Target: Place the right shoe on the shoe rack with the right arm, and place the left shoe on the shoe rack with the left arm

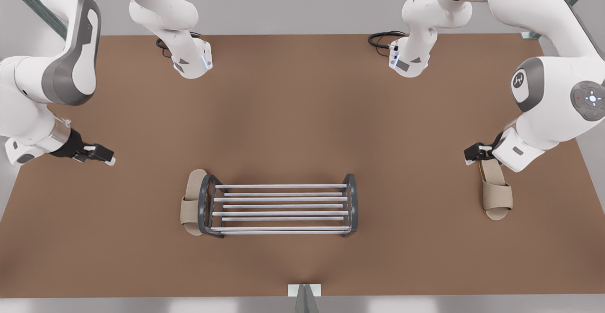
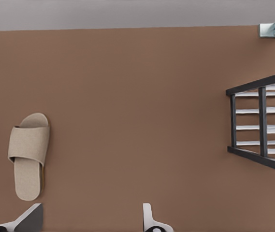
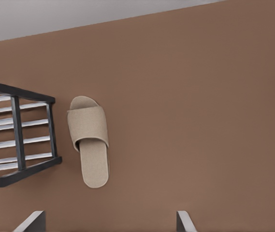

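The shoe rack (image 1: 283, 186), with dark end frames and silver bars, stands low on the brown table near the front. The right shoe (image 1: 191, 199), a beige slipper, lies flat against the rack's end on the front view's left, and it is also in the right wrist view (image 3: 91, 140) beside the rack (image 3: 16, 130). My right gripper (image 1: 109, 158) hovers open farther left, well apart from it (image 3: 110, 217). The left shoe (image 1: 496, 192) lies alone at the front view's right. My left gripper (image 1: 470, 154) is open just by its heel (image 2: 91, 212). In the left wrist view the left shoe (image 2: 28, 154) lies far from the rack (image 2: 263, 121).
Both arm bases (image 1: 191, 60) (image 1: 409, 60) with black cables stand at the table's back edge. A small metal bracket (image 1: 305, 290) sits at the middle of the front edge. Bare brown table (image 1: 302, 124) lies between the arms and behind the rack.
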Available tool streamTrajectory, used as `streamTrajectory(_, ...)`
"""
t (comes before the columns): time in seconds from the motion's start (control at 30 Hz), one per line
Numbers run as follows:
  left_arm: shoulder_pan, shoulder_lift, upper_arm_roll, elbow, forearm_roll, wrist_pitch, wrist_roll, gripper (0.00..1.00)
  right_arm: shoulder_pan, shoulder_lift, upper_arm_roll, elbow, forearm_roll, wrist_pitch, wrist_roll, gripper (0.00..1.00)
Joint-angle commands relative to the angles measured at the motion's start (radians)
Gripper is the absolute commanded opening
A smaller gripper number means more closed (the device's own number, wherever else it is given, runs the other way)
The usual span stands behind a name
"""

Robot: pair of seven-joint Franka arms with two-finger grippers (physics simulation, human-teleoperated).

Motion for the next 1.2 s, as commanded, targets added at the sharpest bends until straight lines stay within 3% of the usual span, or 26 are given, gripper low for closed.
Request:
streamTrajectory(0.0,0.0,-0.002,0.0,0.0,0.007,0.015,0.028,1.0,0.002,-0.008,0.003,-0.025,0.0,0.031,-0.04,1.0)
streamTrajectory(0.07,0.001,-0.005,0.008,-0.011,-0.014,0.018,-0.109,1.0,0.005,-0.094,0.032,-0.184,-0.06,0.114,-0.051,1.0)
streamTrajectory(0.1,0.001,-0.009,0.06,-0.045,-0.133,0.043,-0.247,1.0,-0.01,-0.103,0.091,-0.244,-0.146,0.174,-0.066,1.0)
streamTrajectory(0.17,0.0,-0.078,0.209,-0.316,-0.46,0.254,-0.316,1.0,-0.006,-0.106,0.128,-0.316,-0.221,0.275,-0.069,1.0)
streamTrajectory(0.27,-0.018,-0.201,0.212,-0.749,-0.644,0.796,-0.316,1.0,-0.007,-0.128,0.228,-0.433,-0.45,0.495,-0.069,1.0)
streamTrajectory(0.33,-0.048,-0.235,0.212,-0.868,-0.747,0.936,-0.284,1.0,-0.006,-0.129,0.274,-0.5,-0.672,0.651,-0.058,1.0)
streamTrajectory(0.4,-0.048,-0.253,0.232,-0.98,-1.113,0.968,0.153,1.0,-0.015,-0.149,0.273,-0.607,-0.925,0.829,-0.003,1.0)
streamTrajectory(0.43,-0.048,-0.249,0.284,-1.039,-1.344,0.94,0.516,1.0,-0.025,-0.157,0.273,-0.663,-1.147,0.897,0.153,1.0)
streamTrajectory(0.47,-0.048,-0.243,0.334,-1.079,-1.444,0.917,0.823,1.0,-0.027,-0.159,0.273,-0.701,-1.368,0.933,0.346,1.0)
streamTrajectory(0.53,-0.048,-0.2,0.468,-1.111,-1.447,0.871,1.461,1.0,-0.032,-0.134,0.273,-0.749,-1.818,0.952,0.768,1.0)
streamTrajectory(0.63,-0.048,-0.187,0.56,-1.108,-1.463,0.963,2.144,1.0,-0.067,-0.077,0.271,-0.822,-2.444,0.946,1.325,1.0)
streamTrajectory(0.7,-0.048,-0.115,0.56,-1.085,-1.693,1.005,2.626,1.0,-0.096,-0.074,0.273,-0.885,-2.602,0.935,1.473,1.0)
streamTrajectory(0.8,-0.048,-0.034,0.558,-1.077,-2.02,0.997,3.106,1.0,-0.087,-0.073,0.274,-0.962,-2.629,0.924,1.598,1.0)
streamTrajectory(0.9,-0.046,-0.002,0.584,-1.072,-2.152,0.937,3.122,1.0,-0.067,-0.01,0.277,-0.994,-2.91,0.822,1.813,1.0)
streamTrajectory(1.03,0.018,0.003,0.595,-1.083,-2.401,0.825,3.05,1.0,-0.033,0.073,0.276,-1.046,-3.033,0.619,1.994,1.0)
streamTrajectory(1.17,0.018,0.053,0.578,-1.083,-2.508,0.759,2.72,1.0,-0.036,0.076,0.276,-1.069,-3.076,0.616,2.045,1.0)
